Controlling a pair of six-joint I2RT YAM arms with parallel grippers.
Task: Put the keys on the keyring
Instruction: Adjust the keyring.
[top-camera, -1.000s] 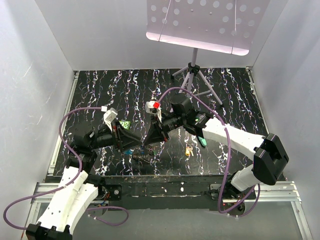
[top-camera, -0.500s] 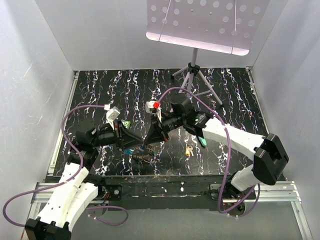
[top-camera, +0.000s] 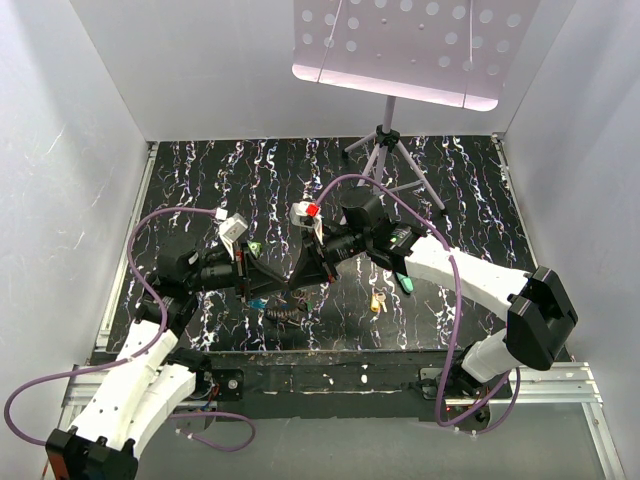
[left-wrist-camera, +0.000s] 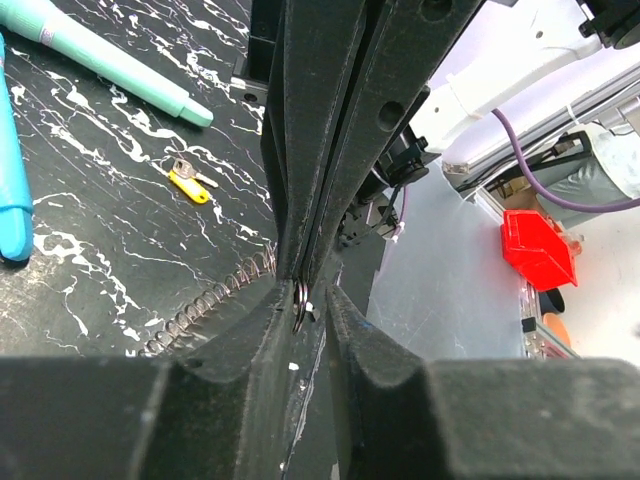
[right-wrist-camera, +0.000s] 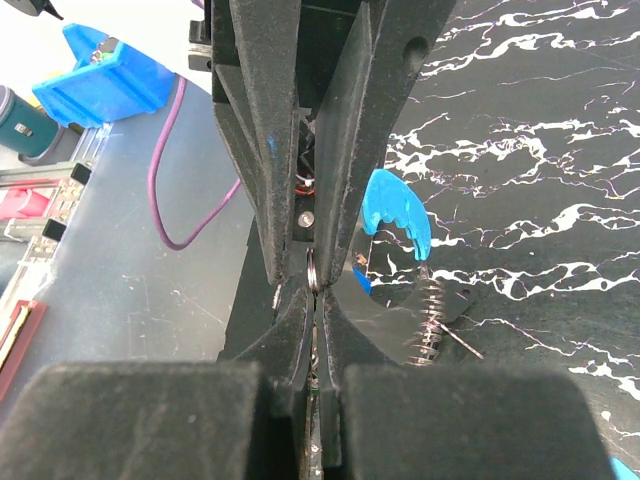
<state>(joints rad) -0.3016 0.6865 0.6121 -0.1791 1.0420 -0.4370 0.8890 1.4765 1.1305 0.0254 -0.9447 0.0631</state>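
My right gripper (right-wrist-camera: 313, 295) is shut on a thin key, and the key's small metal split ring (right-wrist-camera: 312, 270) sticks out past the fingertips. My left gripper (left-wrist-camera: 310, 295) faces it tip to tip. Its jaws stand narrowly apart around that ring (left-wrist-camera: 298, 300), which lies against one finger. In the top view both grippers, left (top-camera: 282, 284) and right (top-camera: 300, 283), meet above the table's front middle. The keyring lies on the table below them, showing a grey coil (top-camera: 283, 315) (left-wrist-camera: 215, 300) (right-wrist-camera: 428, 310) and a blue section (right-wrist-camera: 395, 210). A yellow key (top-camera: 376, 301) (left-wrist-camera: 188, 183) lies to the right.
A teal stick (top-camera: 403, 283) (left-wrist-camera: 100, 55) lies under the right forearm, and a blue stick (left-wrist-camera: 10, 190) lies nearby. A music stand on a tripod (top-camera: 385, 150) stands at the back. White walls enclose the black marbled table (top-camera: 200, 180).
My left gripper has narrowed its jaws around the ring. The right arm has stayed still.
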